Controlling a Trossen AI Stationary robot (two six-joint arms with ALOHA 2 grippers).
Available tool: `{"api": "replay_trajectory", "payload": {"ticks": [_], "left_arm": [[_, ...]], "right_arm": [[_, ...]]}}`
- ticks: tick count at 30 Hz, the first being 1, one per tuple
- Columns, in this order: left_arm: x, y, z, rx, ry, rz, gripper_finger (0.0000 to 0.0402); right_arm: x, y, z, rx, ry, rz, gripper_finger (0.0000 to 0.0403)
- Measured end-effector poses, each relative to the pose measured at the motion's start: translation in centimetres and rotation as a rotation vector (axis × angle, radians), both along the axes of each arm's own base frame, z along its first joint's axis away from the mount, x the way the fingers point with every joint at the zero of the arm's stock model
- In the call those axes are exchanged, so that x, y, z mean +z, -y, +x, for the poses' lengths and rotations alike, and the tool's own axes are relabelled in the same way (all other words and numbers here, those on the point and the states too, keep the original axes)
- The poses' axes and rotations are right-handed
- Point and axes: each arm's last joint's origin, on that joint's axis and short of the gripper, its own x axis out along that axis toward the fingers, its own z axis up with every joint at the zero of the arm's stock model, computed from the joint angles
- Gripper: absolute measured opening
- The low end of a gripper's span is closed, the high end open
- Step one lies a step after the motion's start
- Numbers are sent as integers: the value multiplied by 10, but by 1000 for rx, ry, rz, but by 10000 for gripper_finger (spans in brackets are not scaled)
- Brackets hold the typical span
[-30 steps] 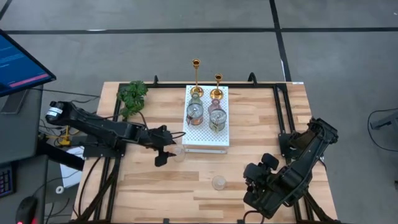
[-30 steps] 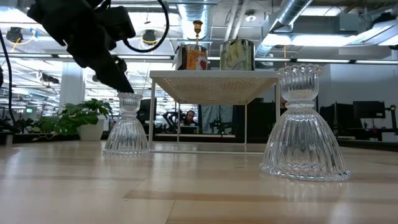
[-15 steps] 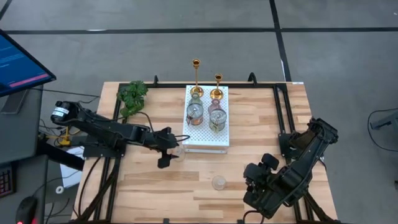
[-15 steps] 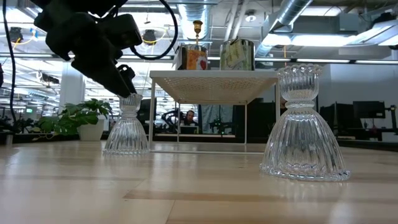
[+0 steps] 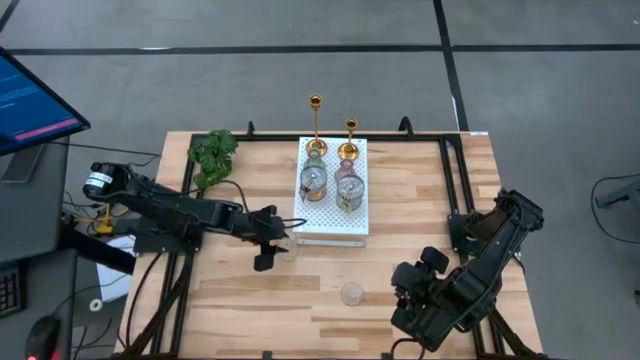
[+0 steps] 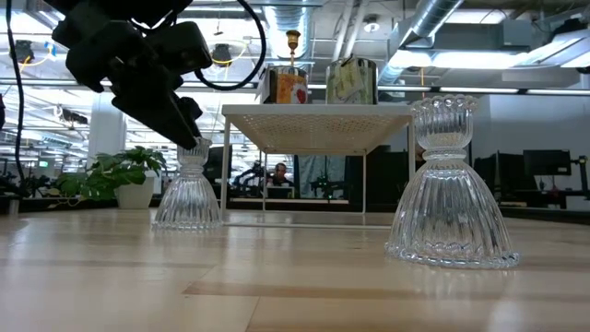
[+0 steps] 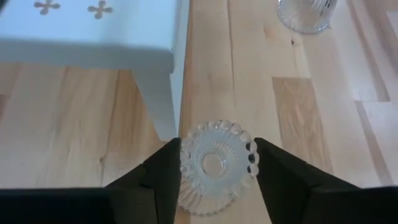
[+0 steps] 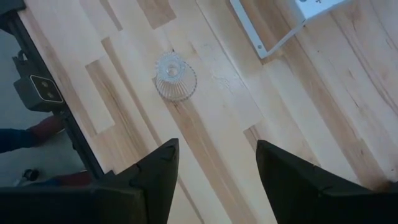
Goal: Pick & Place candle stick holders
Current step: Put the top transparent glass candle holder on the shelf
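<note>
A clear ribbed glass candle holder (image 7: 215,165) stands on its wide base on the wood table by the near left leg of the white dotted board (image 5: 330,228). My left gripper (image 5: 280,246) is open, one finger on either side of the holder's upper rim (image 6: 192,148). A second clear holder (image 5: 351,293) stands nearer the front edge and shows in the right wrist view (image 8: 176,76). Two gold sticks (image 5: 316,125) (image 5: 350,140) and two squat glass cups (image 5: 314,180) (image 5: 349,190) stand on the board. My right gripper (image 8: 214,180) is open and empty, high above the near right of the table. My left gripper's fingers (image 7: 166,171) stand close on both sides of the clear holder's scalloped top rim (image 7: 186,144), coming slanted steeply down from the table's left. Whether they touch the rim, I cannot tell. The holder stands upright on the table.
A leafy green plant (image 5: 213,152) stands at the far left corner. The white board sits on legs (image 7: 163,102) right beside the left gripper's holder. Bare wood lies between the two clear holders and toward the near left.
My left gripper has gone toward the table's right edge and a little down, from just left of the clear holder until its fingers flank the holder's top rim. The holder has kept its place.
</note>
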Motion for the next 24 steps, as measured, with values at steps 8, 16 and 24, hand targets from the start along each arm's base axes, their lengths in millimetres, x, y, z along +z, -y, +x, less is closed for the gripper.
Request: {"api": "replay_trajectory", "payload": {"ticks": [8, 16, 24], "left_arm": [[7, 4, -7, 28, 17, -77, 176], [34, 15, -27, 35, 124, -250, 175], [92, 23, -33, 40, 293, -314, 175]], "right_arm": [[0, 0, 0, 0, -2, 2, 205], [0, 0, 0, 0, -2, 2, 205], [0, 2, 2, -11, -2, 1, 205]]}}
